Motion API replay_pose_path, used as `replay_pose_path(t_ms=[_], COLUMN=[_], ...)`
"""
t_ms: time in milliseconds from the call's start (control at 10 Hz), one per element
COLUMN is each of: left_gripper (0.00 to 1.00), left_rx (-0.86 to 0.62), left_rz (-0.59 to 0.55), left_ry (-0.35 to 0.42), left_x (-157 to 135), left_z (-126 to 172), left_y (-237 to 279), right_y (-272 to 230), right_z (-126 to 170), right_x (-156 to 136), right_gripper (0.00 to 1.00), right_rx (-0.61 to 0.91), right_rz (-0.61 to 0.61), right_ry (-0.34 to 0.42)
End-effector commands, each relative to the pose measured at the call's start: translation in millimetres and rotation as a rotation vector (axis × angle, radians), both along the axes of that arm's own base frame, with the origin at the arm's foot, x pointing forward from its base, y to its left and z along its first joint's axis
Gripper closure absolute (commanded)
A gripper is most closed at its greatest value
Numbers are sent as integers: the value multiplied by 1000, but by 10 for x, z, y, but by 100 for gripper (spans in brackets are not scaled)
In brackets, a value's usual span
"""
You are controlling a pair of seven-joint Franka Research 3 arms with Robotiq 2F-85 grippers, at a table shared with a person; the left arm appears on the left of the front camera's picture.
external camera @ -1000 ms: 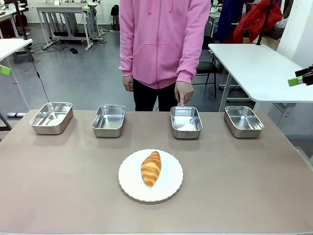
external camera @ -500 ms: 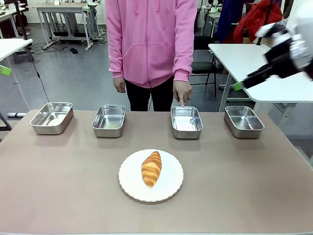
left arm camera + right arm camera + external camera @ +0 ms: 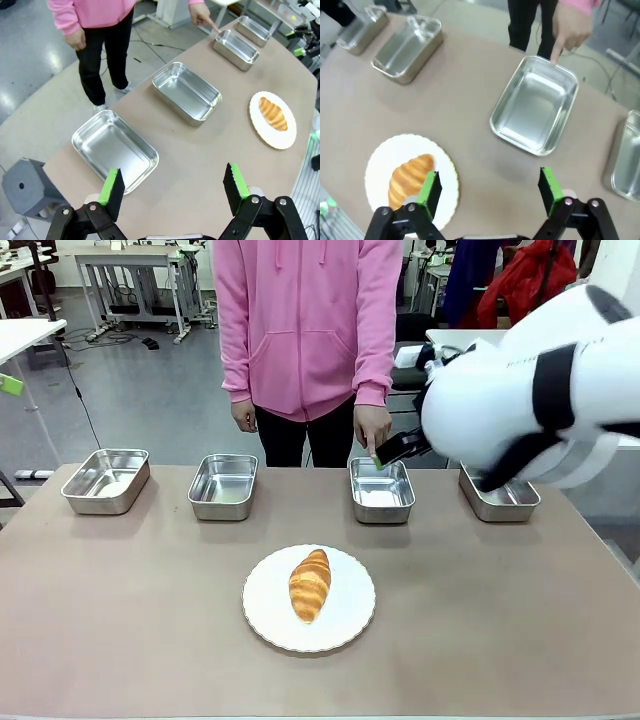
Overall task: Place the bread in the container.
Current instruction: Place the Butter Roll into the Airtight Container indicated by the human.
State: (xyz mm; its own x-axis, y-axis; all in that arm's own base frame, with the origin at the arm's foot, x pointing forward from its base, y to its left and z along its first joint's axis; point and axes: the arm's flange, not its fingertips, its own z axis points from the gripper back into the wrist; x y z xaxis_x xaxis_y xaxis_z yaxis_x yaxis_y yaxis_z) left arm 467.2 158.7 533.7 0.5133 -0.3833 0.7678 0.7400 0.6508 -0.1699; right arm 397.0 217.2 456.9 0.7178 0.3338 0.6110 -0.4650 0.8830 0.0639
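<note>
Lying lengthwise on the white plate (image 3: 415, 145), the bread (image 3: 409, 178) sits just beside the picture-left finger of the right gripper (image 3: 488, 187) in its wrist view, outside the jaws, which stand wide apart and empty. The container (image 3: 536, 105), a steel tray, lies farther ahead of the jaw gap, a person's hand (image 3: 570, 30) pointing a finger at its far rim. Left gripper (image 3: 172, 187) jaws likewise apart and empty, another tray (image 3: 115, 150) just beyond one finger, the bread well off past the other.
</note>
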Motion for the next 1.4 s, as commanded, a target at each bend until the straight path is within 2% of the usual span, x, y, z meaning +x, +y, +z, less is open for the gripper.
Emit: replay_pose_path(t_ms=[0,100,400,500,600,700,1000,1300], left_gripper=[0,0,0,0,0,0,0,0], left_rx=[0,0,0,0,0,0,0,0], left_rz=[-9,-9,-9,-9,-9,-9,-9,-9], left_ry=[-13,-13,-13,-13,-13,-13,-13,-13], left_x=[-12,-12,-12,-12,-12,-12,-12,-12], left_z=[23,23,23,23,23,23,23,23], left_y=[1,1,1,1,1,1,1,1], right_y=[10,0,0,10,311,643,1347,1796], right_z=[196,0,0,32,-39,-95,-252,-553], right_x=[-15,0,0,-4,-122,-180,-303,-336], right_gripper=[0,0,0,0,0,0,0,0], right_rx=[87,0,0,0,-52,-76,-113,-36], right_rz=[-9,0,0,4,-120,-197,-358,-496], right_ry=[145,0,0,35,89,112,188,362])
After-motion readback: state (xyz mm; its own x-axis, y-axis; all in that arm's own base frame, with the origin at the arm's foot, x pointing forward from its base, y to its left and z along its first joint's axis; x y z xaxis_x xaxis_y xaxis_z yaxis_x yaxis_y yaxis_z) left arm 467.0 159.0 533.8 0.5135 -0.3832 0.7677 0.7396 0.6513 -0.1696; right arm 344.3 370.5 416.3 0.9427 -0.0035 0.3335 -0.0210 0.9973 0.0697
